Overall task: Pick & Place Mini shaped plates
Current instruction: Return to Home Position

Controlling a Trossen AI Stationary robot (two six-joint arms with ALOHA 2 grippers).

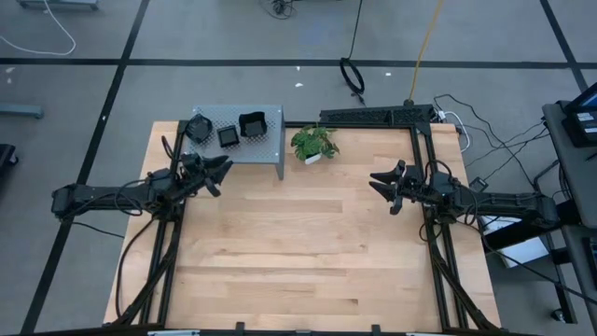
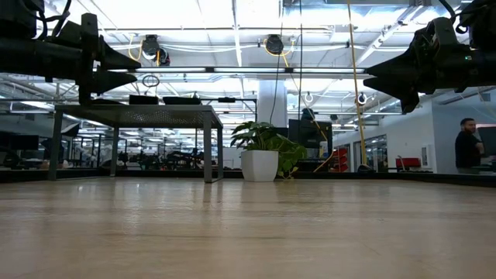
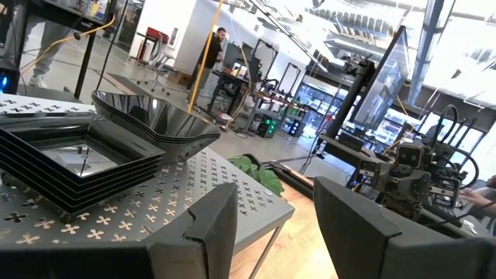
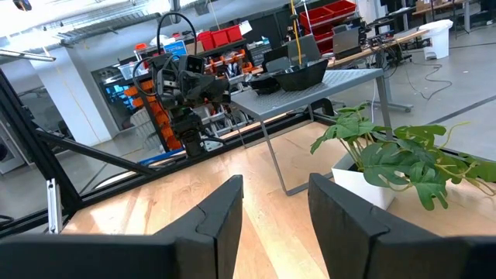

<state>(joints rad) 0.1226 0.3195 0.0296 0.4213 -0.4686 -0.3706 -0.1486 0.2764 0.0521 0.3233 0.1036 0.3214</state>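
On shelf [image 1: 270,149]: mini shaped plates [image 1: 229,135], three stacks | left jaws by shelf, apart | right jaws over table [image 1: 308,243], apart

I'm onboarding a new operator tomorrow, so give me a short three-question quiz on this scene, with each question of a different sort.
1. How many stacks of plates stand on the grey shelf? A two; B three; C five.
2. True or false: a plate lies on the wooden table.
3. Fill in: the left end effector and the right end effector are both ____ and hold nothing.
Key: 1 B; 2 false; 3 open.
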